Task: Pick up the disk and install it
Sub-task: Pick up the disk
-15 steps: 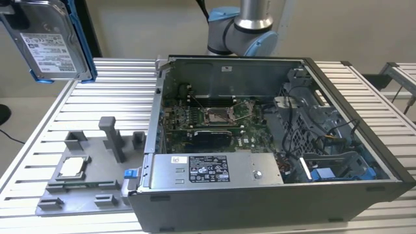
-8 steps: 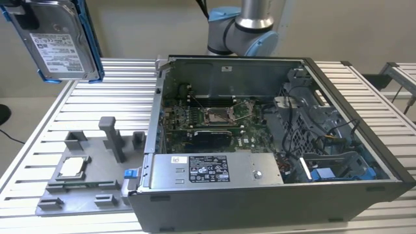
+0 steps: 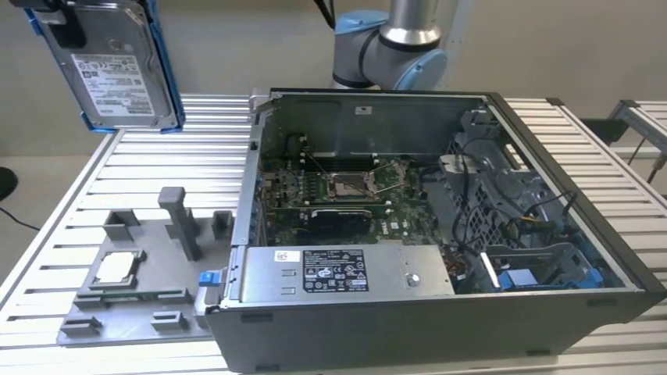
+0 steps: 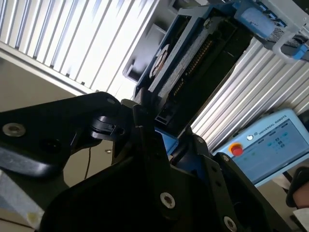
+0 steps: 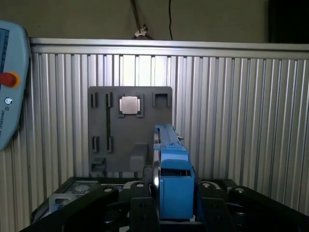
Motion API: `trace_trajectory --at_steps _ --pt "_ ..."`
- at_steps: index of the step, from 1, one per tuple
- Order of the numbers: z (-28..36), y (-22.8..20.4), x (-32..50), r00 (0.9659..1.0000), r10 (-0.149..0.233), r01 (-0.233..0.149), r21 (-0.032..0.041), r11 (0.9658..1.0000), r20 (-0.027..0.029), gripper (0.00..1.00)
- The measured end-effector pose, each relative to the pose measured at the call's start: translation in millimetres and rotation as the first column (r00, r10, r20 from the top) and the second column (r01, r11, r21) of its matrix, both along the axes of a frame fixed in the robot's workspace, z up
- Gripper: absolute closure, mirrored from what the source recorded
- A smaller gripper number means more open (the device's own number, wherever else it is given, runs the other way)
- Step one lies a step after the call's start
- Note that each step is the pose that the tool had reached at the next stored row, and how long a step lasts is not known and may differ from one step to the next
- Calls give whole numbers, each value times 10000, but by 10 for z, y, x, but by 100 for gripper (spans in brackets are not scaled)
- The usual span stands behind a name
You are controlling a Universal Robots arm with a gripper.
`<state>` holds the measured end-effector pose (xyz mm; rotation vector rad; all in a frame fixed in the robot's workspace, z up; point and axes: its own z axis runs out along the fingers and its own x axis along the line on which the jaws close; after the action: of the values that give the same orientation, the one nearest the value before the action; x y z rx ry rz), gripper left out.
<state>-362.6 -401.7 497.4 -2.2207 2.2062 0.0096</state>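
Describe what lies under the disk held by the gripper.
In the first wrist view, the grey holder plate with a small silver chip lies on the ribbed table. The disk covers part of the plate.

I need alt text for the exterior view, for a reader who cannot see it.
The hand holds the disk in the air at the exterior view's left, above a grey fixture tray. An open computer case lies on the slatted table beside it.

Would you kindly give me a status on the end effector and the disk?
End effector shut on the disk. Disk upright, aloft, not yet installed. Open computer case apart from it.
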Motion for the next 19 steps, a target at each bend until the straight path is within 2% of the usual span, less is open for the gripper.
trace_trajectory --at_steps 7,14,19 --pt "0 0 225 10000 1 -1 0 10000 0 100" --pt "0 0 528 10000 1 -1 0 10000 -1 100" --pt "0 0 716 10000 3 -3 -1 10000 -1 100"
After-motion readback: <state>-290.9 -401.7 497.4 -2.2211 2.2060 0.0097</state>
